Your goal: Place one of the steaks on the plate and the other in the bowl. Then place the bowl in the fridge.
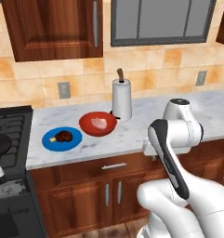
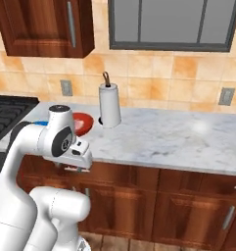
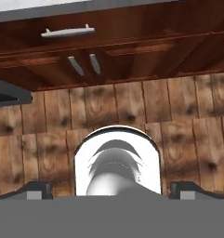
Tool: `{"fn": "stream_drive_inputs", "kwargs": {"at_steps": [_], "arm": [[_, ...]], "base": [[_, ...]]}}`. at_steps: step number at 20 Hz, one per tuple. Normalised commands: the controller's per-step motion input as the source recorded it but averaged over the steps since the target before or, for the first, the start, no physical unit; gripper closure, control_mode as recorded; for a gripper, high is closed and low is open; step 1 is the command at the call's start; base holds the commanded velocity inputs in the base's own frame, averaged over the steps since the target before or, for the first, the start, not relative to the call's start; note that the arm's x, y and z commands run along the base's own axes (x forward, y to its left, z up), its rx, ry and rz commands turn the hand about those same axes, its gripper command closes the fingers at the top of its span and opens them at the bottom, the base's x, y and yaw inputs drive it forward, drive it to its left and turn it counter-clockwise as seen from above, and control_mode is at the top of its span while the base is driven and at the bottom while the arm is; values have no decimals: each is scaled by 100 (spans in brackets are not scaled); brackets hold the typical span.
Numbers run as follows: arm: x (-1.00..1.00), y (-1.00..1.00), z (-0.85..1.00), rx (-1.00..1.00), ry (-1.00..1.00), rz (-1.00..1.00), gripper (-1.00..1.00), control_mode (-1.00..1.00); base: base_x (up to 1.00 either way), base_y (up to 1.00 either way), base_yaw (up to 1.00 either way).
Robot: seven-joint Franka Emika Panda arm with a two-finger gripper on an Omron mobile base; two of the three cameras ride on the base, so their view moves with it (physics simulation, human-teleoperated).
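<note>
With the dark steak (image 1: pixel 64 136) on the blue plate (image 1: pixel 50 142) at left-centre and the pale steak (image 1: pixel 99 122) in the red bowl (image 1: pixel 89 128) beside it, fridge delivery remains; the gripper (image 3: pixel 111 189), lower right, spread and empty.

Kitchen corner with tile, wood and marble

Tan tiled wall (image 1: pixel 39 74) behind a white marble bench (image 2: pixel 178 137); a grey window (image 1: pixel 162 21) above, brown wooden cabinets (image 2: pixel 188 206) below, a black stove (image 1: pixel 9 139) alongside, and wood plank floor (image 3: pixel 178 135).
</note>
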Motion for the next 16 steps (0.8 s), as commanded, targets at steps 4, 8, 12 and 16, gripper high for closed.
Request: {"fn": "stream_drive_inputs", "kwargs": {"at_steps": [4,8,12,16], "arm": [[0,0,0,0,0,0,-100,100],[0,0,0,0,0,0,-100,100],[0,0,0,0,0,0,-100,100],[14,18,-7,1,-9,-4,-100,-100]], "base": [[88,12,0],[43,27,-3],[19,36,-6],[0,0,0]]}}
